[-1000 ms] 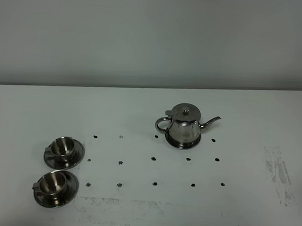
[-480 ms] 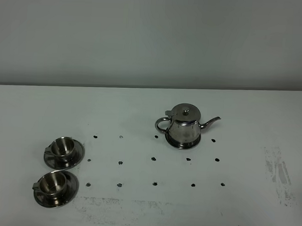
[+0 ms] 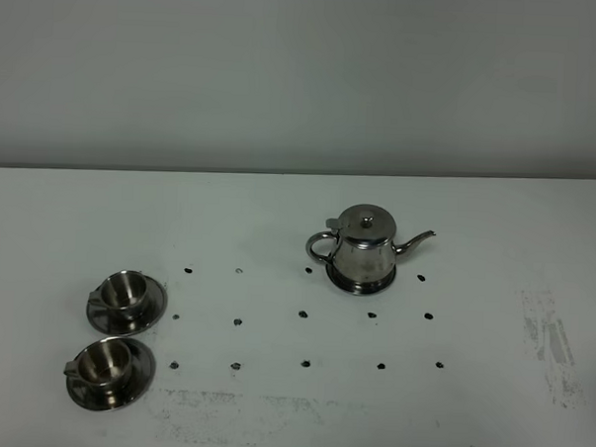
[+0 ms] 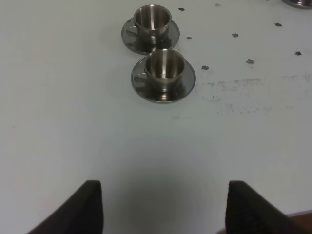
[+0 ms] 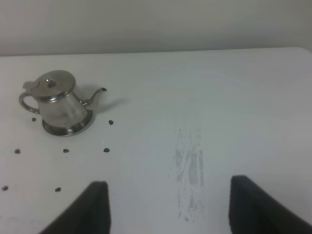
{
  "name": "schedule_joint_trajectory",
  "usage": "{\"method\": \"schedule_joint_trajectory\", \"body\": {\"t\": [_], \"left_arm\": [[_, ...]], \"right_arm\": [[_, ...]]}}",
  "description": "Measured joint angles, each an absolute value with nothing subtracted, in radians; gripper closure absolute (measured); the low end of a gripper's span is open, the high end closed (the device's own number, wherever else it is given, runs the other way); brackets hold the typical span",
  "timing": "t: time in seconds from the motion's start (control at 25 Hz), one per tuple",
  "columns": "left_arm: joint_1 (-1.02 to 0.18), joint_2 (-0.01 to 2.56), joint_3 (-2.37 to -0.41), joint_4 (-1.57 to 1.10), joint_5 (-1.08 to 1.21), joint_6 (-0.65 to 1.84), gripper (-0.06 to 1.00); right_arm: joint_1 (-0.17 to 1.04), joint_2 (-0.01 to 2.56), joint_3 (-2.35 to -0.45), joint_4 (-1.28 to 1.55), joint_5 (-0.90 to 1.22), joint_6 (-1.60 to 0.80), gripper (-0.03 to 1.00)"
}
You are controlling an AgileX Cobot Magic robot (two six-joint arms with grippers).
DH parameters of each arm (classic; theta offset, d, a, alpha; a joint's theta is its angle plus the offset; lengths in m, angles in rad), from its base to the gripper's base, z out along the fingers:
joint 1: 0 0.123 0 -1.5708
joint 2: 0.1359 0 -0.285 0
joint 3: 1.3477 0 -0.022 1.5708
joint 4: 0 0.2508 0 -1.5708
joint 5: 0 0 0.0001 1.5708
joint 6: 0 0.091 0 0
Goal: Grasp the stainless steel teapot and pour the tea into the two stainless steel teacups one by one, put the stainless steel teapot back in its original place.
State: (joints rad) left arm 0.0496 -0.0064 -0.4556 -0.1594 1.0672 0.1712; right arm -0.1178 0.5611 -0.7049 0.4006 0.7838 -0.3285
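Teapot [image 3: 364, 254] upright, untouched; teacups [image 3: 125, 291] close together

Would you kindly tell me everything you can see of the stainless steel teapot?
The stainless steel teapot is a shiny, mirror-finish pot with a flared base, a closed knobbed lid, a loop handle and a thin curved spout. It stands upright on the white table, right of centre in the exterior view, handle to the left and spout to the right. Nothing grips it.
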Motion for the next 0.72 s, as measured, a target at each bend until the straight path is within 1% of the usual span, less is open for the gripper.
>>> {"method": "schedule_joint_trajectory", "body": {"t": [0.72], "left_arm": [[0.050,-0.006,-0.456,-0.160,1.067,0.169,0.40]], "right_arm": [[-0.118,0.561,-0.705,0.415,0.784,-0.333,0.46]]}}
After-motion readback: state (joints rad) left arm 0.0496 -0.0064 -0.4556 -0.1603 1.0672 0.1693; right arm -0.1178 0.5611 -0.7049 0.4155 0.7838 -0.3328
